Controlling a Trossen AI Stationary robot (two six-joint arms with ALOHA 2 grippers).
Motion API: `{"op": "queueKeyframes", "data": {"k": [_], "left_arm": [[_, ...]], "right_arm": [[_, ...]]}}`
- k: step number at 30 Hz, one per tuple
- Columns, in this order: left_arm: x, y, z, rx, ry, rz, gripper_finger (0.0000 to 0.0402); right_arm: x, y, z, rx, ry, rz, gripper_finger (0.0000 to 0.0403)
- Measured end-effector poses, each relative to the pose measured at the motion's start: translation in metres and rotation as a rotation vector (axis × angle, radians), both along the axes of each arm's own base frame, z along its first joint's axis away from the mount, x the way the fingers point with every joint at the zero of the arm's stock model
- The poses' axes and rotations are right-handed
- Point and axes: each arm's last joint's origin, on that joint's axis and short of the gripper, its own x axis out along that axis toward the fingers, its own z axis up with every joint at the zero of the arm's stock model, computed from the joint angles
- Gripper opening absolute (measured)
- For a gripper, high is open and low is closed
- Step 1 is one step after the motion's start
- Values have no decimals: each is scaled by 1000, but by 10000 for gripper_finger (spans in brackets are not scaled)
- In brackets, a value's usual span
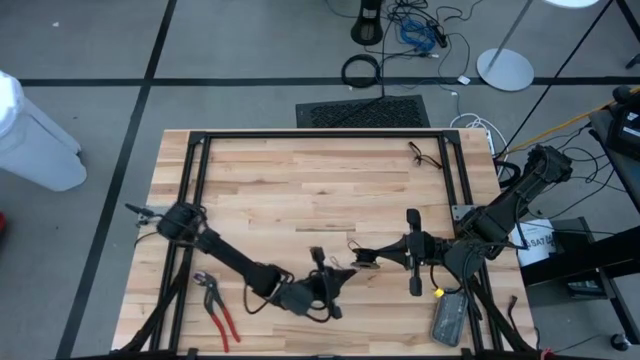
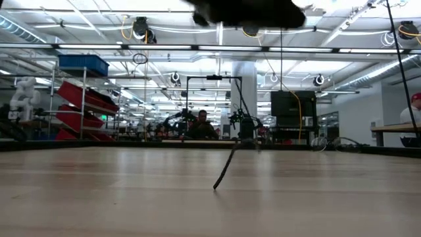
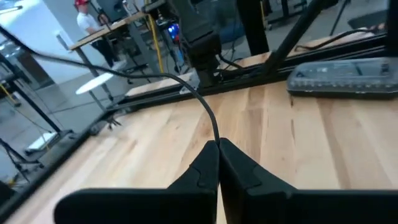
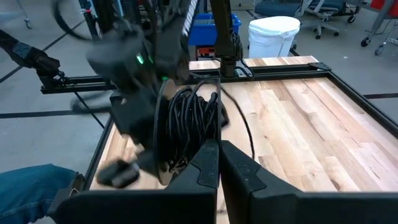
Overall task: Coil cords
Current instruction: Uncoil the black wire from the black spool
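Note:
The cords are thin and black. A spool wound with cord is held at the tips of my right gripper, which is shut on it above the table's near middle. A single strand leads away from my left gripper, shut on it just left of the spool. In the right wrist view the left arm's hand shows blurred behind the loops. In the low view one strand slants down to the tabletop, its lower end on the wood. My left gripper pinches a single strand of the cord at the very tips of its two fingers. The fingers come nearly level, and the strand rises from them clear of the table and curves away. My right gripper pinches the cord's spool at its fingertips, coming nearly level from the table's right side. Which part of it lies between the fingers is hidden by the spool itself. The loops are wound around the spool between its two round flanges, lifted off the wood.
Red-handled pliers lie near the front left. A grey flat device lies at the front right, also in the left wrist view. Another small dark cord lies at the far right. A black frame borders the table.

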Motion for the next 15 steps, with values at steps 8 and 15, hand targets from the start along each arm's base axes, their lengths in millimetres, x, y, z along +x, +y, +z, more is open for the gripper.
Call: {"op": "queueKeyframes", "data": {"k": [8, 15], "left_arm": [[-38, -4, 60, -9, 19, 44, 3], [-80, -18, 106, -20, -57, 84, 2]], "right_arm": [[0, 0, 0, -3, 4, 0, 0], [0, 0, -1, -4, 12, -4, 0]]}}
